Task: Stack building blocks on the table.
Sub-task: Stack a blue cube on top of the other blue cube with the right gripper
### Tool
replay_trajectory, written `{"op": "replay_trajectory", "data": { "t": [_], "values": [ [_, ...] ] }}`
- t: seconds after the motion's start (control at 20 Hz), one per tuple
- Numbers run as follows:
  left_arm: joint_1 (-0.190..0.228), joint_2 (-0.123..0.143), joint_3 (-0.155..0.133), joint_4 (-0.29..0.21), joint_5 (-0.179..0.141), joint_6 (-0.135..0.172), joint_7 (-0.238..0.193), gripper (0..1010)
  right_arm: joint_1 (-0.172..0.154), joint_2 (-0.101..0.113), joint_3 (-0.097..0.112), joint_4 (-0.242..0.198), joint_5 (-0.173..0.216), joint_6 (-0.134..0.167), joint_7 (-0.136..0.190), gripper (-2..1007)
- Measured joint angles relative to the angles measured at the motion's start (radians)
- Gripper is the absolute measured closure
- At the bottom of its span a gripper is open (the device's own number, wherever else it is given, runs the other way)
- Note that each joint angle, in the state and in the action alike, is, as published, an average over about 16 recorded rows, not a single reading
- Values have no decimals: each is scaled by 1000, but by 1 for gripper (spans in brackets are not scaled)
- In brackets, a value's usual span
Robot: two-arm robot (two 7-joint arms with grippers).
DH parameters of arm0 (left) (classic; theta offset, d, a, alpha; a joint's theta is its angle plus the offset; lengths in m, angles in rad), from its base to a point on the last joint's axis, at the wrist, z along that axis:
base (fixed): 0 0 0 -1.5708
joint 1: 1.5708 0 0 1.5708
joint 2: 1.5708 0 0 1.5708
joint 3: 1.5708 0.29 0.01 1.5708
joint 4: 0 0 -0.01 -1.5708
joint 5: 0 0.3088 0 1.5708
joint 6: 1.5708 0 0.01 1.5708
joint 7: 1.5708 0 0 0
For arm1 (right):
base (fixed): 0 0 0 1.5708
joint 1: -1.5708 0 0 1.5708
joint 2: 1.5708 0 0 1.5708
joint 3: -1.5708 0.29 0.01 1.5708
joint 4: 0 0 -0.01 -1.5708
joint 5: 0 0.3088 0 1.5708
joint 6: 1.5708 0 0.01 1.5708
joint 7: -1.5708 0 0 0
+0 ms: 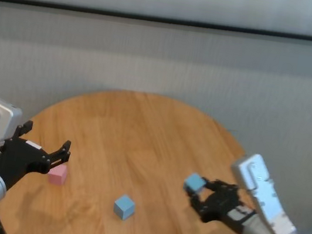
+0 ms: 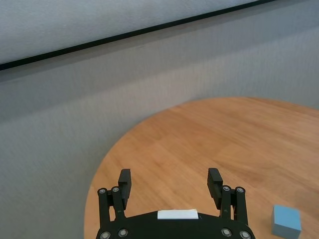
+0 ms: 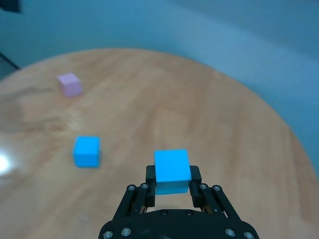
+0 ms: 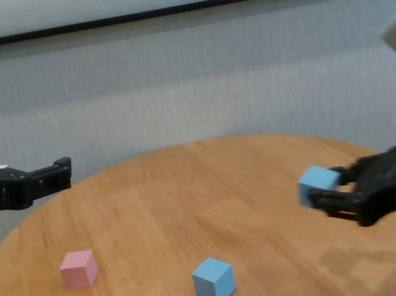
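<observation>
The right gripper (image 3: 172,180) has its fingers (image 3: 151,175) clamped on a blue block (image 3: 172,169), one finger on each side face. The block is held clear of the table (image 1: 142,127), above its right side. The left gripper (image 2: 171,183) hangs over the table's left edge with fingers (image 2: 124,178) spread wide and nothing between them. A pink block (image 1: 57,174) rests on the table beneath that gripper. A second blue block (image 1: 124,207) rests near the front centre, well apart from the pink one.
</observation>
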Motion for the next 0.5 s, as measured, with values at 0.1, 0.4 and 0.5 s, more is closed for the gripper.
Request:
{"op": "replay_trajectory", "data": {
  "t": [0.1,0.4,0.5],
  "values": [
    [0,0,0,0,0,0,0,7,1,-10,-10,-24,-12,11,2,627],
    [0,0,0,0,0,0,0,7,13,-46,-51,-48,-54,32,24,627],
    [0,0,0,0,0,0,0,7,19,-57,-65,-39,-65,28,36,627]
  ]
}}
